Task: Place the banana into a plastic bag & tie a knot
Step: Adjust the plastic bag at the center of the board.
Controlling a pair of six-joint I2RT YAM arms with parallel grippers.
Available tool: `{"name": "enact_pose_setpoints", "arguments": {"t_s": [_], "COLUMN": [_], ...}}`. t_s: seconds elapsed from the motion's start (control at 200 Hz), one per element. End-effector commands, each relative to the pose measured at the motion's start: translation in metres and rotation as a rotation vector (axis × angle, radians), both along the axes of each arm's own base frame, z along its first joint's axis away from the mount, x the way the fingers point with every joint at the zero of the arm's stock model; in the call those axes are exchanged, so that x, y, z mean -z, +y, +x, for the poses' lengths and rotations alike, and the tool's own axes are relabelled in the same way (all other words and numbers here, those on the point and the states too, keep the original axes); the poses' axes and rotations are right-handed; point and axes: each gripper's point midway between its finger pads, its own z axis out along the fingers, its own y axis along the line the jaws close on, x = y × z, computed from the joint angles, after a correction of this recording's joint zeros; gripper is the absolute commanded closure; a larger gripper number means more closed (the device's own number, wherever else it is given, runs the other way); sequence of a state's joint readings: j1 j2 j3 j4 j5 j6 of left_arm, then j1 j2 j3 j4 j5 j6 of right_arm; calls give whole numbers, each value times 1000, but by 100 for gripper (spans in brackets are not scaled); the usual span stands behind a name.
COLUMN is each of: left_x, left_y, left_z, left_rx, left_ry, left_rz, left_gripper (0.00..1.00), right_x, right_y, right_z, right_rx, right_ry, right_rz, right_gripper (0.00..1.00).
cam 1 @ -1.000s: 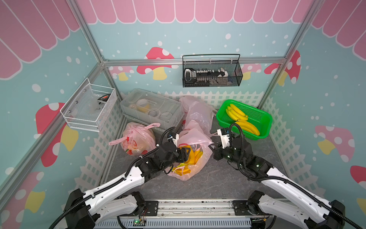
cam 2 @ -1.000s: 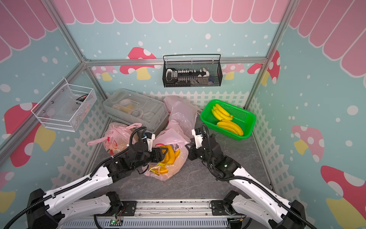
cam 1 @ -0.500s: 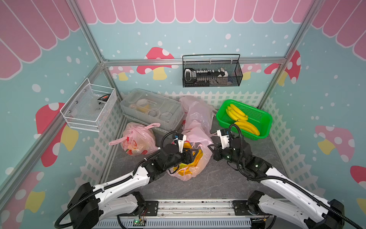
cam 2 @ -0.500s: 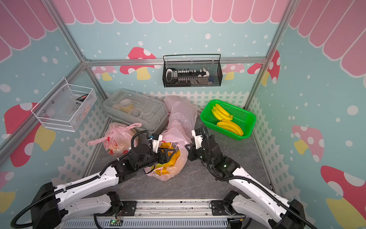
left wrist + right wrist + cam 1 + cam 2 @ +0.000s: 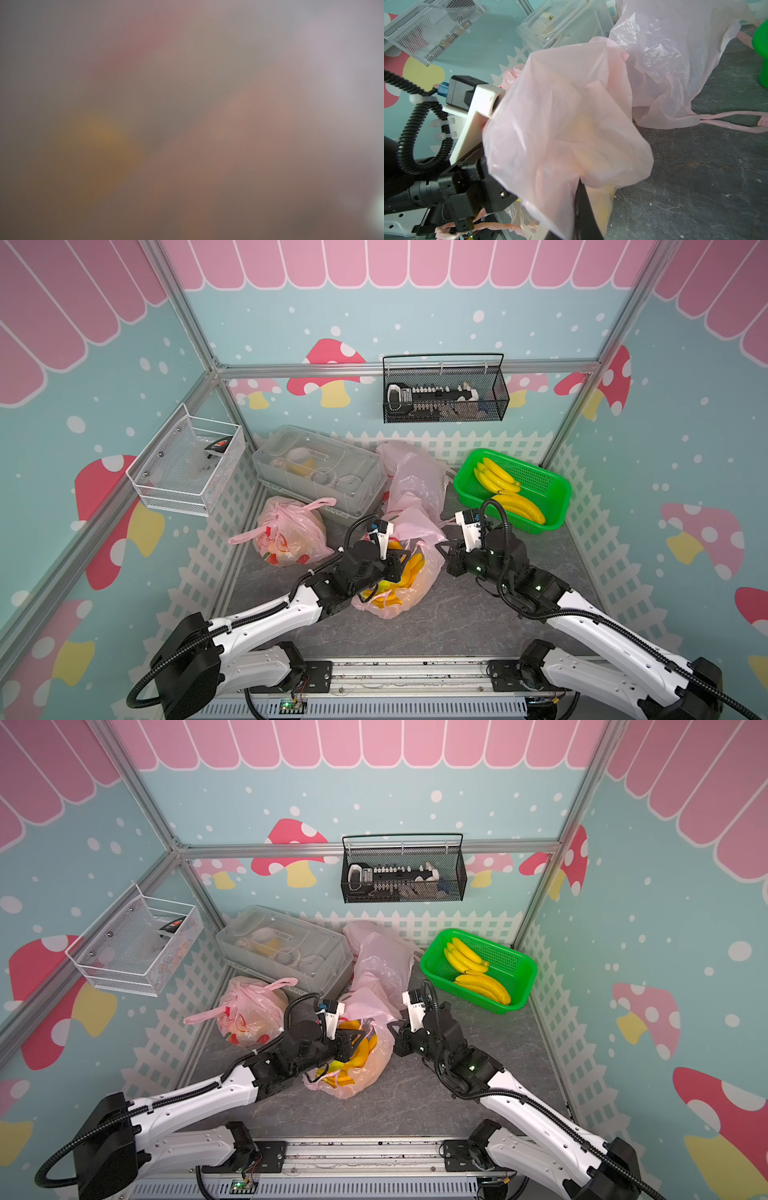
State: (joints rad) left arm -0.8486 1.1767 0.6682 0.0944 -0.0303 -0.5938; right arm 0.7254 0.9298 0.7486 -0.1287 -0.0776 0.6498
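A pink plastic bag [image 5: 419,585] [image 5: 370,1069] sits mid-floor, and yellow bananas [image 5: 409,568] [image 5: 359,1052] show through its film. My left gripper [image 5: 403,558] [image 5: 353,1033] is pushed into the bag's open mouth from the left. Film covers its fingers, and the left wrist view is only a pink and yellow blur. My right gripper [image 5: 442,547] [image 5: 392,1026] is at the bag's right upper edge. In the right wrist view this gripper [image 5: 580,182] is shut on the bag [image 5: 560,124], holding the film up.
A green basket [image 5: 552,489] holding more bananas stands at the back right. A tied pink bag [image 5: 286,535] lies on the left, with a clear plastic box [image 5: 320,472] behind it. Loose pink bags [image 5: 415,481] are piled at the back centre. Wire baskets hang on the walls.
My left gripper has moved rightwards from the bag's left side into its mouth. The right gripper keeps its hold and has hardly moved.
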Motion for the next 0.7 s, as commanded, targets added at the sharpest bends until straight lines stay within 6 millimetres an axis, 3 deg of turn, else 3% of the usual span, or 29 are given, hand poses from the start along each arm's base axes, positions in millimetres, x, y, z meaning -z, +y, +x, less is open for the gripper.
{"name": "enact_pose_setpoints", "arguments": {"t_s": [0.0,0.155,0.285,0.49,0.695], "left_x": [-13,-14,-20,-41,-66], "left_y": [2,5,9,11,26], "left_z": [6,4,-3,-32,-43], "left_rx": [-26,-26,-11,100,84], "left_ry": [-38,-42,-46,12,21], "left_rz": [-6,10,8,-6,-48], "left_gripper": [89,100,100,100,100], "right_x": [4,8,10,13,-14], "right_y": [-4,-4,-11,-29,-26], "right_z": [1,1,3,6,-10], "right_rx": [22,25,40,1,-123], "right_ry": [11,15,1,-112,-332], "right_rz": [0,-12,-65,-318,-399], "right_gripper": [100,100,100,61,48]}}
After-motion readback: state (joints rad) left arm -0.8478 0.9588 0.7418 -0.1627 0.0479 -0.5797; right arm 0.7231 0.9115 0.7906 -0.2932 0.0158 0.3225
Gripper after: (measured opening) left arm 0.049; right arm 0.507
